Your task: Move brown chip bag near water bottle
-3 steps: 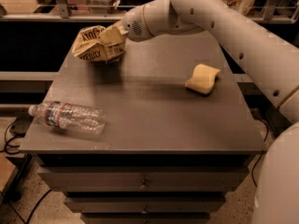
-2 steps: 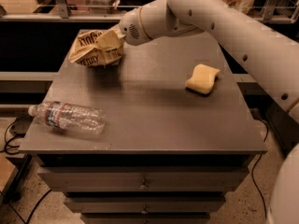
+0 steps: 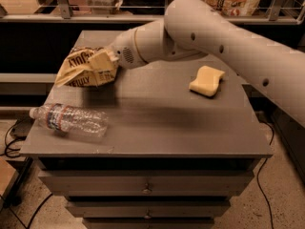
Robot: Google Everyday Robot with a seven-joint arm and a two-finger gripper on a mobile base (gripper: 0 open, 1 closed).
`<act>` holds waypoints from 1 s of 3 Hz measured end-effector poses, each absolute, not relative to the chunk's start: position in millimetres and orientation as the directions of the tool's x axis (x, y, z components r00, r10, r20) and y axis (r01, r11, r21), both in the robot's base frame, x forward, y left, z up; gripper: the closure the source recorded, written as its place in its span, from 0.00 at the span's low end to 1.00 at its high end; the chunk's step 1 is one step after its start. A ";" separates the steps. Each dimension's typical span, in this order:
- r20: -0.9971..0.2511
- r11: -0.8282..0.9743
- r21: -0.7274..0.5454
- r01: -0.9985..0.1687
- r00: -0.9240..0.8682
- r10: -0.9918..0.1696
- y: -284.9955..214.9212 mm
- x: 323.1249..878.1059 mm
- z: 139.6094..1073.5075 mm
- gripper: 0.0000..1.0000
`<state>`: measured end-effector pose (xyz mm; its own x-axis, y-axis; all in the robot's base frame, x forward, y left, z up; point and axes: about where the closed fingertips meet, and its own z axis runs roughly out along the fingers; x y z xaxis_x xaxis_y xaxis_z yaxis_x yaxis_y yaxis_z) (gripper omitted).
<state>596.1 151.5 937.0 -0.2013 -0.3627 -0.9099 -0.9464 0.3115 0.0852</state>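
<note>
At the front-left edge of the gray cabinet top (image 3: 157, 128) we see the water bottle (image 3: 69, 119) on its side, white cap pointing left. Just behind it, the gripper (image 3: 104, 63) is clamped on the brown chip bag (image 3: 81, 73). The bag is crumpled and sits over the top's left side w/ a shadow under it, near the bottle but not touching. Farther right, 1 pale yellow sponge (image 3: 207, 81) lies flat, well apart. The white arm (image 3: 214, 37) comes in from the right.
</note>
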 end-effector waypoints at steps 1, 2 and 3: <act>-0.913 0.317 0.118 -0.941 -0.228 -0.339 155.9 578.2 920.1 0.77; -0.914 0.318 0.150 -0.936 -0.253 -0.315 161.9 564.8 903.7 0.53; -0.917 0.320 0.161 -0.934 -0.261 -0.302 166.2 557.6 895.0 0.29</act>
<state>557.6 166.2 895.0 -0.2611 -0.3019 -0.9169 -0.9337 0.3199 0.1606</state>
